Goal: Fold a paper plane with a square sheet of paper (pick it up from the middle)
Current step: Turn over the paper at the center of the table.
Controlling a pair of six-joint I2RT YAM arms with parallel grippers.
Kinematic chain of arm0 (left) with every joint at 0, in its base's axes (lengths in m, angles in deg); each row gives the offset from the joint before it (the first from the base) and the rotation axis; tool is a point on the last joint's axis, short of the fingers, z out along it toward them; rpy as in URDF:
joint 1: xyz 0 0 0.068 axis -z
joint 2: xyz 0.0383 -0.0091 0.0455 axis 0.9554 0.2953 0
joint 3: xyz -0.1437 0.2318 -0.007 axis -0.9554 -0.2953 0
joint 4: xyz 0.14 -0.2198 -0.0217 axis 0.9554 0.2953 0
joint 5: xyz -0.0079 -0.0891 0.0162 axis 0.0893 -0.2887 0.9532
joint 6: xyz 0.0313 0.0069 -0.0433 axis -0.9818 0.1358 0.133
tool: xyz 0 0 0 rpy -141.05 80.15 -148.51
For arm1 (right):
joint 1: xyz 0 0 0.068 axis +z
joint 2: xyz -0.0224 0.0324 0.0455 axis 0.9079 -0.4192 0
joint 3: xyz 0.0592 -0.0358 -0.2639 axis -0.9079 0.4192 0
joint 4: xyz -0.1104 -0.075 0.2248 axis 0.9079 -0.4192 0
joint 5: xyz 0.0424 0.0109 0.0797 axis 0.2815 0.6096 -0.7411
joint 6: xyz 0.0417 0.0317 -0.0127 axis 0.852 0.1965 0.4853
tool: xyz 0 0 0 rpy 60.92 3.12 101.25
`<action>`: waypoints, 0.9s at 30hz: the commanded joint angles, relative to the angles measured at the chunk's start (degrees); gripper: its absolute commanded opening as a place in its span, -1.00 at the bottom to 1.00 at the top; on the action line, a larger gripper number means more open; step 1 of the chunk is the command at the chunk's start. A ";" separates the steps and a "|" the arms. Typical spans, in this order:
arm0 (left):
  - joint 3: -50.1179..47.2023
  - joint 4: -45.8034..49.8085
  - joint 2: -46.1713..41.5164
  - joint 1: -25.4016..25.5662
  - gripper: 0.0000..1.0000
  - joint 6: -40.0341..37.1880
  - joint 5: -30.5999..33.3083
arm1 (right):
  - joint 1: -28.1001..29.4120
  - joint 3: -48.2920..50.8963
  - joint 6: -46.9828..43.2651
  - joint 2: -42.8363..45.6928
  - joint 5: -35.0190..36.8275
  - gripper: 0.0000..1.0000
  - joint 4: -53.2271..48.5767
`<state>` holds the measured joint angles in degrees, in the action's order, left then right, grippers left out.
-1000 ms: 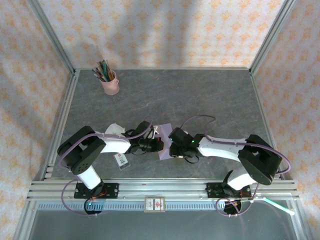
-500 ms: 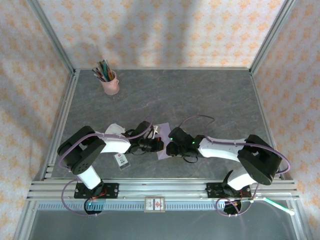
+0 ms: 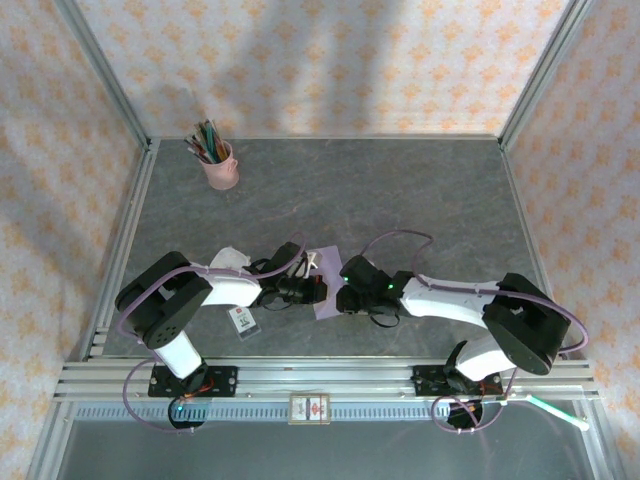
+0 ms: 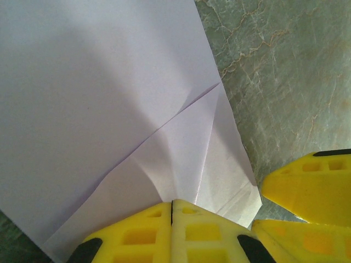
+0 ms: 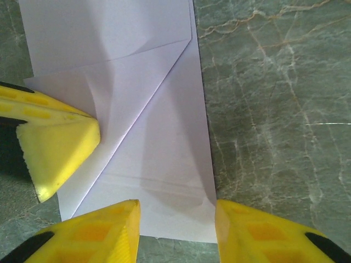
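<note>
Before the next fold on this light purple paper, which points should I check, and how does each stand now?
1. Left gripper shut, tips pressing the light purple paper sheet: ok.
2. Right gripper open, straddling the sheet's edge: ok.
3. Sheet's corner folded over diagonally: ok.
4. Crease sharpness: cannot tell.
5. Pink cup of pens far from the sheet: ok.

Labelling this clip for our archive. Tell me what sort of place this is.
Probably a robot test booth in a lab, not a real room: a metal frame holds wallpapered walls around a stone-look table, and two robot arms are bolted to a rail at its near edge.
</note>
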<state>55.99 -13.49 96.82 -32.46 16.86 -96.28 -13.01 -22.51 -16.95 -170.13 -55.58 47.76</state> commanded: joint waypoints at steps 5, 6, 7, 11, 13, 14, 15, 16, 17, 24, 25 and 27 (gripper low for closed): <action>-0.53 1.06 1.66 -0.37 -1.00 -1.10 0.59 | 0.34 0.32 0.10 -1.75 -0.24 -0.19 1.08; -0.56 1.05 1.74 -0.37 -1.00 -1.10 0.53 | 0.29 0.15 0.01 -2.09 -0.47 -0.19 1.23; -0.54 1.05 1.75 -0.37 -1.00 -1.10 0.49 | 0.35 0.13 -0.07 -2.35 -0.62 -0.19 1.46; -0.44 0.97 1.82 -0.37 -1.00 -0.97 0.32 | 0.33 -0.37 -0.51 -2.81 -1.09 -0.18 1.82; -0.44 1.05 1.98 -0.37 -1.00 -1.17 0.32 | 0.31 -0.28 -0.55 -2.27 -1.86 -0.19 3.15; -0.44 0.99 1.99 -0.37 -1.00 -1.19 0.24 | 0.30 -0.11 -0.60 -1.92 -2.27 -0.19 3.91; -0.44 0.94 2.01 -0.37 -1.00 -1.17 0.17 | 0.33 0.11 -0.60 -1.54 -2.77 -0.19 4.77; -0.46 0.97 2.09 -0.37 -1.00 -1.19 0.15 | 0.30 0.25 -0.60 -1.21 -2.88 -0.19 5.44; -0.51 1.05 2.10 -0.37 -1.00 -1.19 0.15 | 0.35 0.35 -0.75 -0.94 -3.06 -0.19 5.89; -0.66 1.14 2.03 -0.37 -1.00 -1.28 0.06 | -0.24 1.29 -1.74 1.22 -3.02 -0.18 8.43; -0.61 1.16 2.01 -0.37 -1.00 -1.28 -0.04 | -0.18 1.51 -1.83 1.65 -2.91 -0.17 8.76; -0.61 1.14 2.01 -0.37 -1.00 -1.28 -0.03 | -0.57 2.51 -1.75 2.40 -2.91 -0.16 10.11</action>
<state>55.99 -13.75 97.06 -32.49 16.86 -96.52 -13.12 -21.37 -17.69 -169.76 -58.77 55.23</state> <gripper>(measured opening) 0.062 0.419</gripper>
